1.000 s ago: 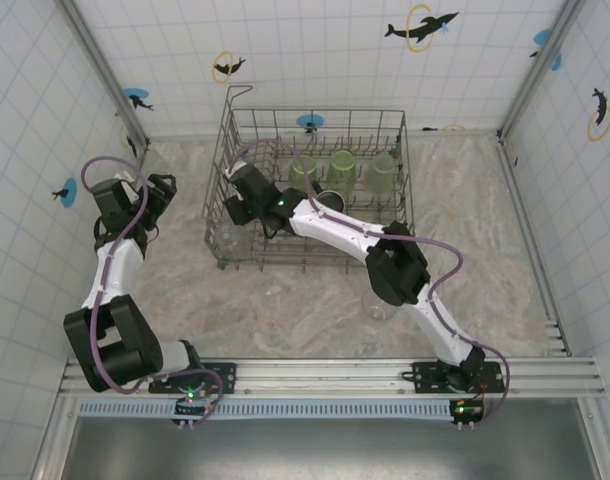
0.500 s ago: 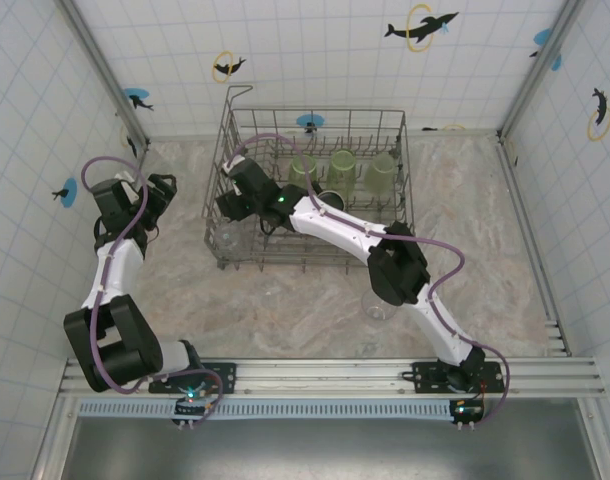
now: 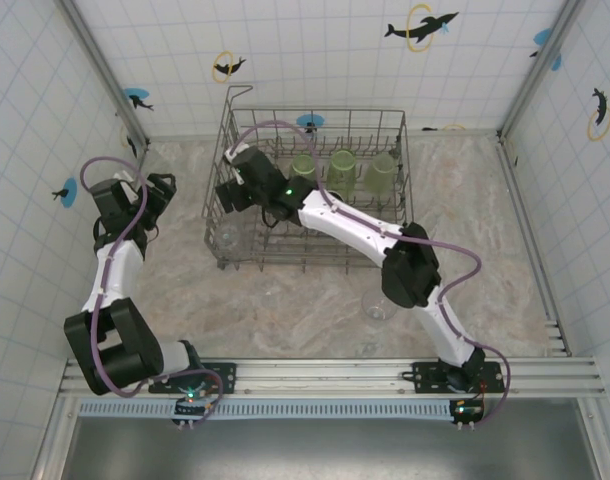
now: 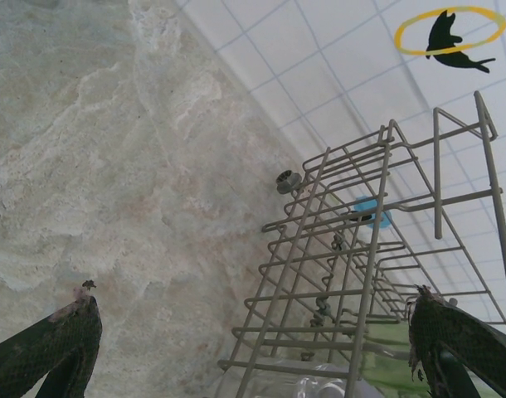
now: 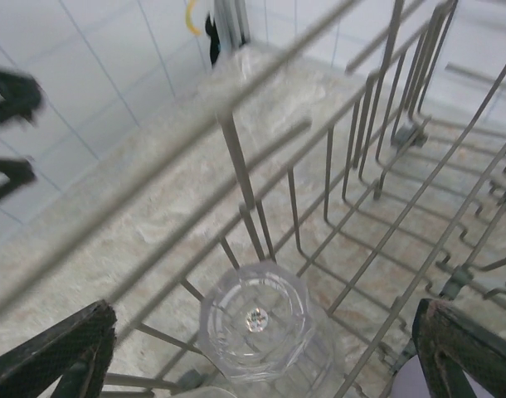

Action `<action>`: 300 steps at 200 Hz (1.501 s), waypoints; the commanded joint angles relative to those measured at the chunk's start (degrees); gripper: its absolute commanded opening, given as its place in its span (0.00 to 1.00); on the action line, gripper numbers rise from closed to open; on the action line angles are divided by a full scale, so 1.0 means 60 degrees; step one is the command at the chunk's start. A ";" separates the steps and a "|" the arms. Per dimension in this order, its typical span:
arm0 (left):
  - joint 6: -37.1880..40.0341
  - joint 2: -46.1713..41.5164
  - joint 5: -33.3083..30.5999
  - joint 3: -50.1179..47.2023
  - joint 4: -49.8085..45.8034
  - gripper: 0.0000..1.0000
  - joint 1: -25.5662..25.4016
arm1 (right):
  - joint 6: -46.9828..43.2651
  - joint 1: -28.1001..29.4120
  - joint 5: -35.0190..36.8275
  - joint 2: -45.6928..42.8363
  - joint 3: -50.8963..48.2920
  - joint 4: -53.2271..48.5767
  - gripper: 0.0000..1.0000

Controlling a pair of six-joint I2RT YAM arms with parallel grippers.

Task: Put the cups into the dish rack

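Glassware is going into the wire rack (image 3: pixel 325 112), where the right tool (image 3: pixel 225 192) hangs with its fingers spread wide and nothing between them, directly over a clear glass (image 5: pixel 253 319) in the rack's lower-left corner as seen from overhead. The glass appears to stand upside down, thick base up and mouth down, its long axis upright among the wires. Three green tumblers (image 3: pixel 342 165) line the rack's upper row, their open mouths facing down. The left tool (image 3: pixel 160 188), also spread and empty, waits at the left of the frame over the marble surface (image 3: pixel 285 300), apart from the rack. The likely trouble lies in getting out: a finger rising at a slant could snag a wire or clip the glass and tip it against the tines. Another glass (image 3: pixel 378 305) stands on the surface under the right arm's elbow, and a low swing back could knock it over.
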 commanded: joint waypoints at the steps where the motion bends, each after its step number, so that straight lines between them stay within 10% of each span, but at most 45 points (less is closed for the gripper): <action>1: -0.0031 -0.0322 -0.0004 -0.0068 0.0139 0.97 0.0086 | -0.0051 -0.0011 0.0293 -0.1158 -0.0397 0.0059 1.00; 128: -0.0232 -0.1681 -0.0598 0.0083 -0.0589 0.97 -0.0223 | 0.0537 -0.0682 0.0873 -0.5557 -0.6366 0.1351 0.99; 300: -0.0894 -0.2584 -0.2803 0.1409 -0.2352 0.97 -0.6321 | 0.1830 -0.2440 0.1275 -0.9783 -1.1265 0.1919 0.99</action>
